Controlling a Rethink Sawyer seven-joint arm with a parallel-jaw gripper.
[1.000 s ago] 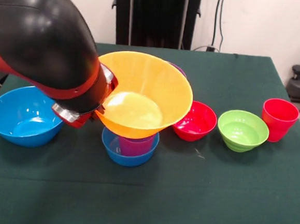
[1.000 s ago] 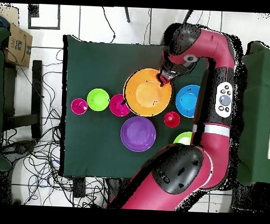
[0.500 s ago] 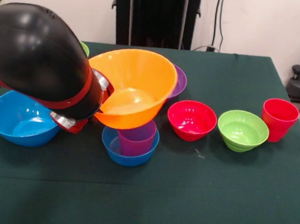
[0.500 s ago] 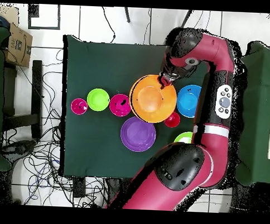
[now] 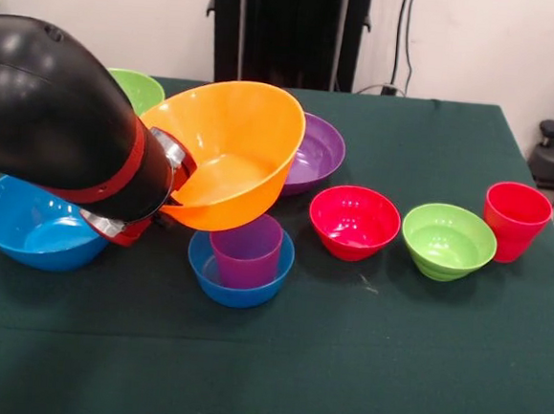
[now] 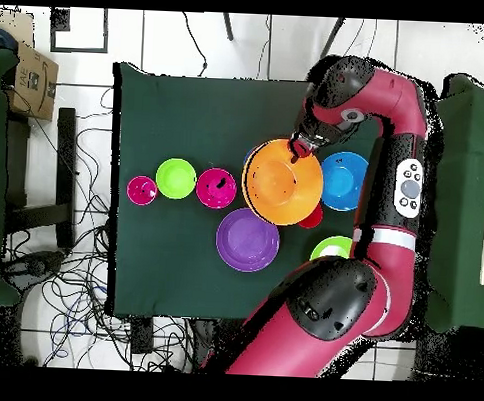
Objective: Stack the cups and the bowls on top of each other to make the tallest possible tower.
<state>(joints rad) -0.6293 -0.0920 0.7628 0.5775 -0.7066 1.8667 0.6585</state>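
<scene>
**Q:** Pincer (image 6: pixel 306 148) first: what is it doing?

**R:** Pinching the rim of the large yellow bowl (image 5: pixel 226 153), which hangs tilted in the air, its open side tipped toward the camera across the tabletop (image 5: pixel 418 372). Only the rim gives the pincer something thin enough to bite, which I judge explains the tilt.

**Q:** What sits under it?

**R:** The purple cup (image 5: pixel 246 251), upright inside the small blue bowl (image 5: pixel 238 283). The yellow bowl's base hovers just above the cup's mouth, a little off to one side; whether they touch I cannot tell. That 2-piece pile looks like the tower's start.

**Q:** And further out?

**R:** The big blue bowl (image 5: pixel 34 223) is beside the arm (image 5: pixel 64 114), the purple bowl (image 5: pixel 312 156) and a lime green bowl (image 5: pixel 135 88) behind. In a row lie the red-pink bowl (image 5: pixel 354 222), the small green bowl (image 5: pixel 447 241) and 1 red cup (image 5: pixel 515 221), well apart from the pile. Overhead, another red cup (image 6: pixel 311 218) peeks out beside the yellow bowl.
</scene>
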